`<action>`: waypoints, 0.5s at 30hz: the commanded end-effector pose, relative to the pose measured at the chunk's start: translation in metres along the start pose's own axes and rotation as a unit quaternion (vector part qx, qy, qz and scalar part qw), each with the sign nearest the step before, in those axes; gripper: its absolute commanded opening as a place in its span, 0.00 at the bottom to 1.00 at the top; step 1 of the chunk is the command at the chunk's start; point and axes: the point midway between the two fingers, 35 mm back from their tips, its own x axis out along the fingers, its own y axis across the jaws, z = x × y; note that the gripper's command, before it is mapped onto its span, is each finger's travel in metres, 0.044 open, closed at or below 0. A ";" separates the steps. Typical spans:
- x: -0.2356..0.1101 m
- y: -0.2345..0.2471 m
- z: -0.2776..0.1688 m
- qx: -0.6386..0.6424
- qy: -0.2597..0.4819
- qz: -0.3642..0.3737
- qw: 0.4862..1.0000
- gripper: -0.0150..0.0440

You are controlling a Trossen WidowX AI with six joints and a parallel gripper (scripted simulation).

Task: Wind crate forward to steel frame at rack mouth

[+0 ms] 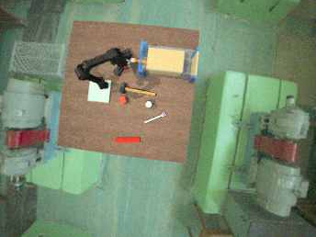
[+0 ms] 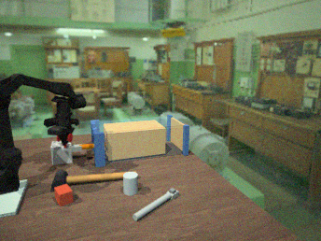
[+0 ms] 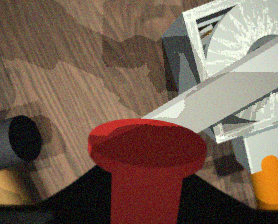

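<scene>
1. Crate [image 2: 134,139] sits in the cubby [image 2: 177,134], far side of the bench [image 2: 210,207].
2. Gripper [image 2: 62,132] is clamped on the red winch handle [image 3: 146,155], over the winch [image 2: 61,152].
3. Next, judging by this: crank steadily, keeping the crate flat.

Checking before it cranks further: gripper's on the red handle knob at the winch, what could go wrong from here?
1. The gripper is shut on the red knob; the handle's grey arm reaches to the winch. If the key sits badly, cranking may lever it out.
2. The hammer lies close by; a wide sweep might clip it.
3. The crate sits near the blue frame; overwinding could tip it.
</scene>
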 end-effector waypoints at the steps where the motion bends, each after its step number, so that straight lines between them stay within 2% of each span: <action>1: 0.000 -0.010 -0.011 0.001 0.012 -0.011 1.000 0.25; 15: -0.001 -0.023 -0.021 0.001 0.012 -0.011 1.000 0.25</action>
